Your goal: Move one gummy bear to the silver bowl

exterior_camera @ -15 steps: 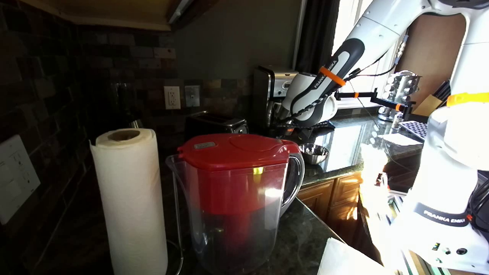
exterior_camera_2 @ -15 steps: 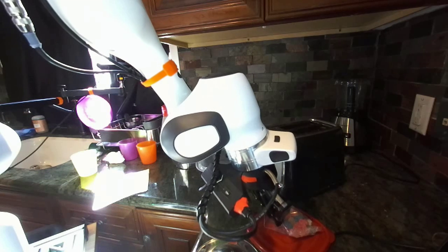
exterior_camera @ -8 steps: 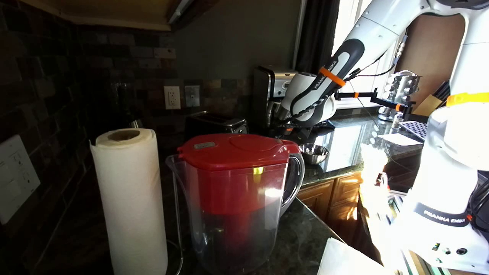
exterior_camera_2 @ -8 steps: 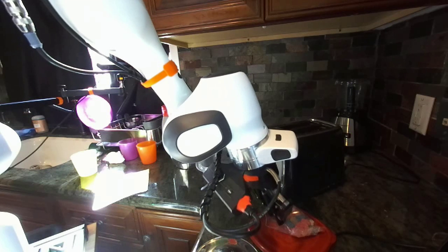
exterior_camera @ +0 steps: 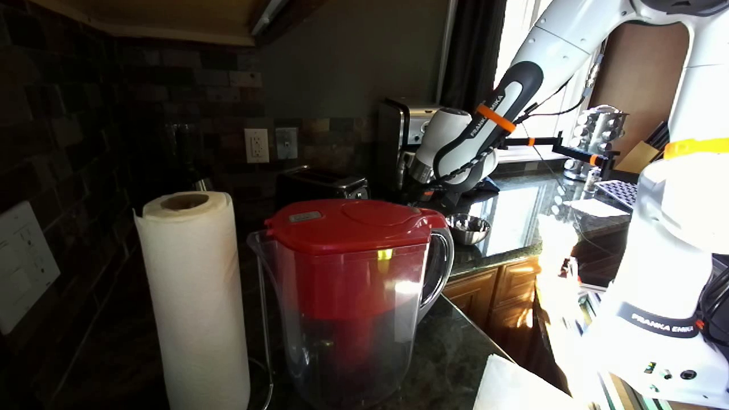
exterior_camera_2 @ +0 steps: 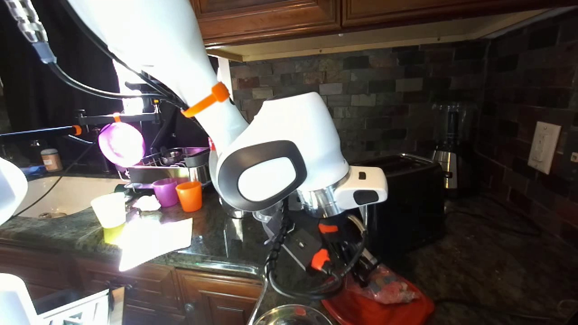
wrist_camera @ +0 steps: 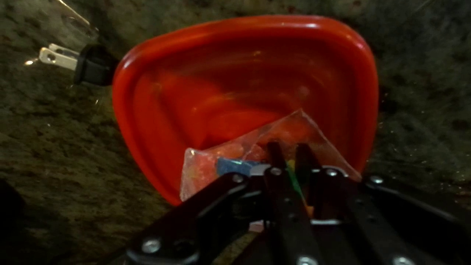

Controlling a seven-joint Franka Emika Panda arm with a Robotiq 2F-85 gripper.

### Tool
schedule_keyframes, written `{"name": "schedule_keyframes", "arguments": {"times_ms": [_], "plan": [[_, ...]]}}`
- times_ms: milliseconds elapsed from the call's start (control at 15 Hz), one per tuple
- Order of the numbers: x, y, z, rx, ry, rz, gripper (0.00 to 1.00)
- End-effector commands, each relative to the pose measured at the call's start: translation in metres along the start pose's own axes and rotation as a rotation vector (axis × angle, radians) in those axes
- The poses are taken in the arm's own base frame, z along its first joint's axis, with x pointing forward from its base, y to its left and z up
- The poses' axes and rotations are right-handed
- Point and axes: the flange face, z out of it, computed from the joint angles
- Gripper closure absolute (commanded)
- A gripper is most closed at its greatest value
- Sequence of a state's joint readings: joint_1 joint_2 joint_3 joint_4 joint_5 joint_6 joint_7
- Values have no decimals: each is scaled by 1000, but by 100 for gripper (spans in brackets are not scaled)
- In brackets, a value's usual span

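A clear packet (wrist_camera: 228,150) with red and orange contents and a blue patch lies in a red dish (wrist_camera: 235,27) in the wrist view. Single gummy bears cannot be made out. My gripper (wrist_camera: 289,147) is over the packet, its fingers close together with a narrow gap. A green and orange strip shows in that gap; I cannot tell whether it is gripped. In an exterior view the gripper (exterior_camera_2: 365,276) reaches the packet (exterior_camera_2: 395,290) in the dish. The silver bowl (exterior_camera: 470,233) stands nearby; it also shows in an exterior view (exterior_camera_2: 275,316), with a red patch inside, perhaps a reflection.
A black plug (wrist_camera: 94,65) touches or nearly touches the dish. A black toaster (exterior_camera_2: 402,203) stands behind the gripper. A red-lidded pitcher (exterior_camera: 353,273) and a paper towel roll (exterior_camera: 193,296) stand on the counter. An orange cup (exterior_camera_2: 188,197) is farther off.
In an exterior view my hand and its cables have shifted slightly right and up, and the forearm has lowered a little. The packet stays in the dish.
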State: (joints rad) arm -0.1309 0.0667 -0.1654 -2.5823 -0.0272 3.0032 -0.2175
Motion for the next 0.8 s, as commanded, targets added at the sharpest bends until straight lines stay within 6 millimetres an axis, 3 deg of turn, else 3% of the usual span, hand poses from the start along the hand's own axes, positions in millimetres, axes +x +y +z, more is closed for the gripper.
{"name": "schedule_keyframes", "arguments": {"times_ms": [0, 533, 600, 733], "plan": [[4, 4, 5, -18, 0, 4, 99], [5, 4, 1, -33, 19, -18, 99], [6, 5, 1, -41, 24, -17, 72], [7, 8, 1, -52, 34, -17, 62]]}}
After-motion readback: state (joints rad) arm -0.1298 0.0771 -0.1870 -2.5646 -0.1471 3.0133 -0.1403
